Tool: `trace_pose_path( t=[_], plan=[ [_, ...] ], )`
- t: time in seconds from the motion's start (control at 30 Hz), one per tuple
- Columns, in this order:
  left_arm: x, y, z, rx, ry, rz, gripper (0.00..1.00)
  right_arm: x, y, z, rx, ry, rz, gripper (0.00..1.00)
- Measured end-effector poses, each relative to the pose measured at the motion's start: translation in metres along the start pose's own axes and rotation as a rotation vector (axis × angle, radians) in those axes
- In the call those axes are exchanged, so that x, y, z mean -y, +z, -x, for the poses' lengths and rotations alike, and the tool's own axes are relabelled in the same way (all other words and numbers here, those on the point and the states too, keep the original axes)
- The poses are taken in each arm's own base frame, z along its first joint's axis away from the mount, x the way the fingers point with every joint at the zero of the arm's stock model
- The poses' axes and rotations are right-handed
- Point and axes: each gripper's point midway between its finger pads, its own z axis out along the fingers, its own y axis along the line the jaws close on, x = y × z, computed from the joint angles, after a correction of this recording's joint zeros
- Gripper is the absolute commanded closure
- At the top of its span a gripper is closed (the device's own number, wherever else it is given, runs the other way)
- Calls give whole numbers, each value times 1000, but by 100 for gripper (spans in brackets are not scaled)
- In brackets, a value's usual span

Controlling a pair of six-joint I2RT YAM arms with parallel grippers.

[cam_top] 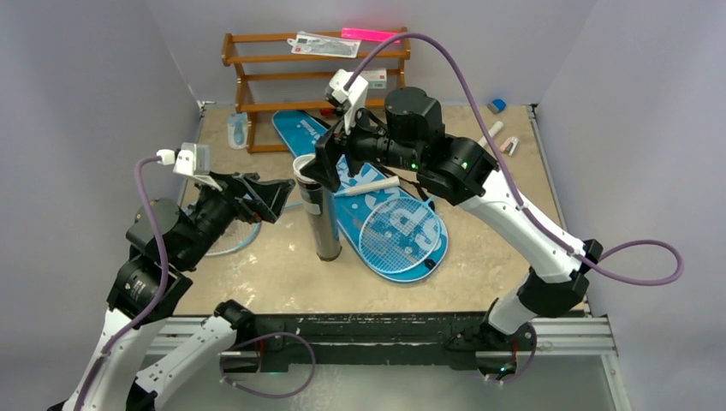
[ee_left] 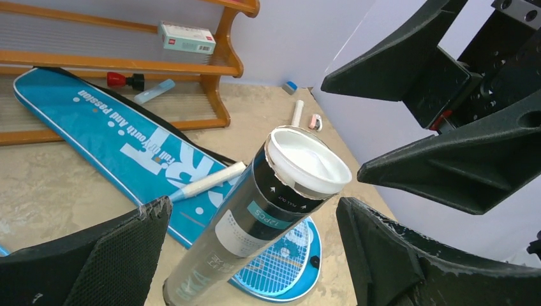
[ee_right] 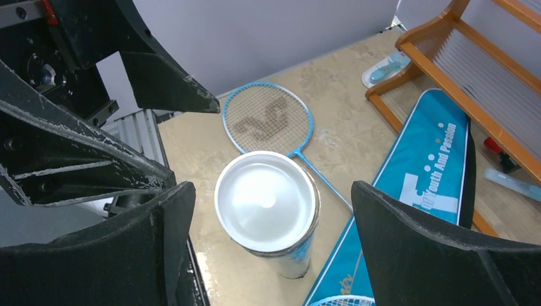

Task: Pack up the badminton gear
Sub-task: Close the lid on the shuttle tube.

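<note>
As the right gripper gapes above, the tube stands clear.

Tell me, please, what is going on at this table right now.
The black tube stands upright on the table, its top showing white. The right gripper hovers over it with its jaws open on either side, not gripping. The left gripper, also open, faces the tube from the side. One racket lies on the blue bag, the other racket on the table; neither is packed yet.
</note>
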Motion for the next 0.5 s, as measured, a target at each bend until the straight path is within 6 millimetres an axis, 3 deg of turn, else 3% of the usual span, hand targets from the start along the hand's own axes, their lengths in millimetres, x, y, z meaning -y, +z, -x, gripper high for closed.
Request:
trace_pose_path(
  t=[0.23,0.4,0.5],
  plan=[
    [2,2,-1,-9,-53,5,0,7,-3,-8,27,23,-46,10],
    [4,8,2,-1,-78,1,0,11,-19,-18,67,43,-93,4],
    [6,11,4,5,-86,-2,0,8,-33,-11,114,36,-91,1]
  ],
)
